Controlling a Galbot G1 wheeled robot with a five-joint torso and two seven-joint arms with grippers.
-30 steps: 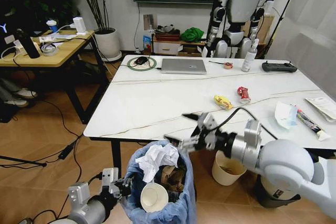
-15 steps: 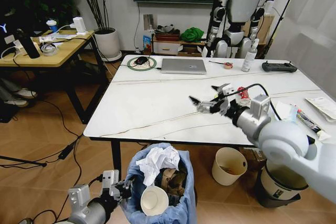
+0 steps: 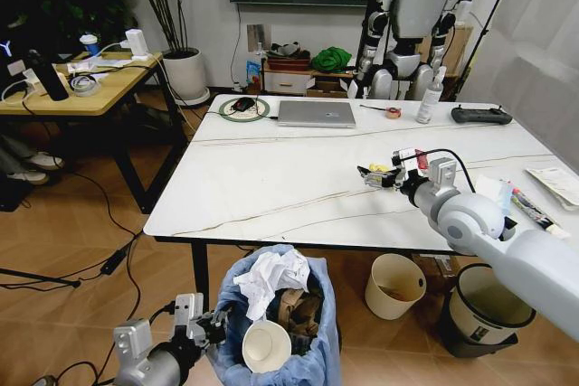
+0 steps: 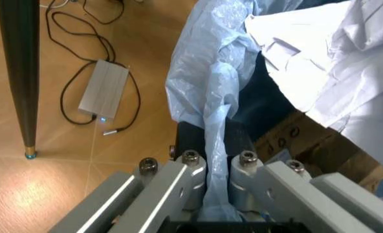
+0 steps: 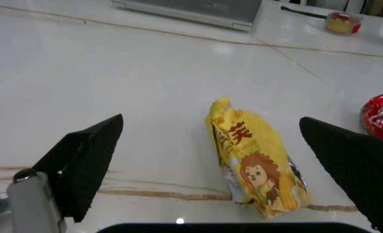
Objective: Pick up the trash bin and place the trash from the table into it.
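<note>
Nearest, low at the robot's left, the left gripper (image 3: 204, 325) is clamped on the rim of the bin (image 3: 312, 314); the left wrist view shows its fingers (image 4: 190, 180) pinching the crinkled blue bag (image 4: 208, 87) between them. The bin sits below the counter's near edge, already holding crumpled white paper (image 3: 270, 275), a paper cup (image 3: 266, 346) and brown cardboard (image 3: 295, 306).

On the floor just right of it stand a cream bucket (image 3: 395, 283) and a larger dark bin (image 3: 484, 306).

Farther out, over the white counter (image 3: 262, 183), the right gripper (image 3: 378, 174) hovers with its fingers (image 5: 88, 160) spread wide and nothing held between them. A yellow snack wrapper (image 5: 259, 160) lies flat on the counter in the gap between them, not touched by either. A red crushed wrapper (image 5: 380, 116) lies near it, to the right. More paper litter (image 3: 493, 196) rests toward the counter's right edge.

At the far side are a laptop (image 3: 317, 113), a spray bottle (image 3: 428, 97) and a black controller (image 3: 480, 115).
</note>
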